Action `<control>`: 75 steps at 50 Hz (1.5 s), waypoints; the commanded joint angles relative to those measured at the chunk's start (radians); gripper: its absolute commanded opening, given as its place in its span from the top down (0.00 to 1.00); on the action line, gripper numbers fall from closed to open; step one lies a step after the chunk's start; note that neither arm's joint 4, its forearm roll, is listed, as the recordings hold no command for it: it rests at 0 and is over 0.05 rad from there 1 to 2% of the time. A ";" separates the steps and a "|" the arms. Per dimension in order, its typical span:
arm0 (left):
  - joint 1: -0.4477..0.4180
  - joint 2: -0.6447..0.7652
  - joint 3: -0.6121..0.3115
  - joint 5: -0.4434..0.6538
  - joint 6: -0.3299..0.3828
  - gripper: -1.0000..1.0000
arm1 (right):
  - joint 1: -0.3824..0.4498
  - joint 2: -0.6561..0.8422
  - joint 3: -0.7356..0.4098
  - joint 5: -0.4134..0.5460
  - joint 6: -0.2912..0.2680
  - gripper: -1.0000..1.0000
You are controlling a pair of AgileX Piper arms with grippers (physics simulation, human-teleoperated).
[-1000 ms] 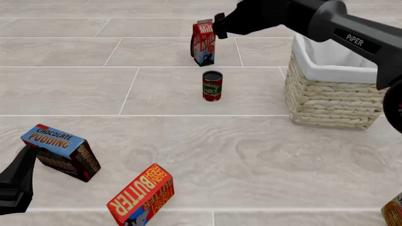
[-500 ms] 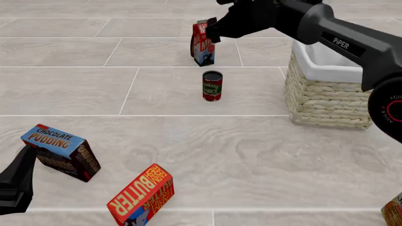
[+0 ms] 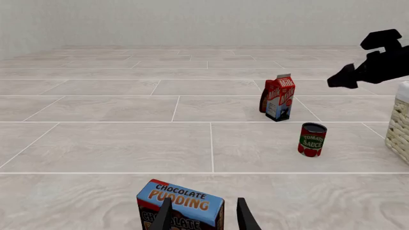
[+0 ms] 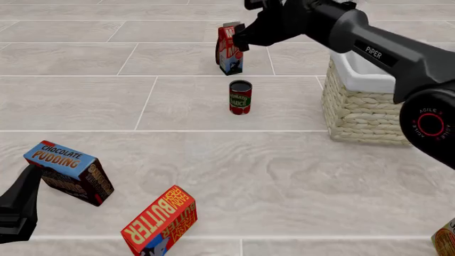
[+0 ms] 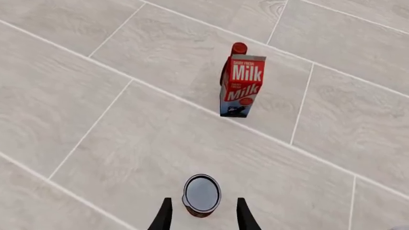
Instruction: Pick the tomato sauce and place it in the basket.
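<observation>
The tomato sauce (image 4: 240, 97) is a small can with a dark top, standing upright on the tiled floor in front of the milk carton (image 4: 229, 50). The wicker basket (image 4: 366, 106) with its white lining stands to the can's right. My right gripper (image 4: 240, 36) hangs high in the air, open. In the right wrist view the tomato sauce (image 5: 202, 194) shows from above, far below and between the fingers of the right gripper (image 5: 202, 218). My left gripper (image 4: 18, 210) is low at the near left, open and holding nothing, just in front of the chocolate pudding box (image 3: 181, 208).
A chocolate pudding box (image 4: 67, 172) and a tilted butter box (image 4: 160, 221) lie near the front left. Part of another item (image 4: 446, 242) shows at the front right corner. In the left wrist view the can (image 3: 312, 139), milk carton (image 3: 278, 97) and basket edge (image 3: 399, 124) stand ahead.
The right arm has swung to the left and its gripper has shifted slightly left over the milk carton and can. The left arm and all objects have stayed put.
</observation>
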 commanded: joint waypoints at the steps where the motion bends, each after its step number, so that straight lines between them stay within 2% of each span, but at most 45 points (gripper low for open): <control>1: 0.000 0.000 0.000 0.000 0.000 0.00 | -0.003 0.030 -0.020 0.002 0.003 0.00; 75: 0.000 0.000 0.000 0.000 0.000 0.00 | 0.009 0.117 -0.066 0.007 0.015 0.00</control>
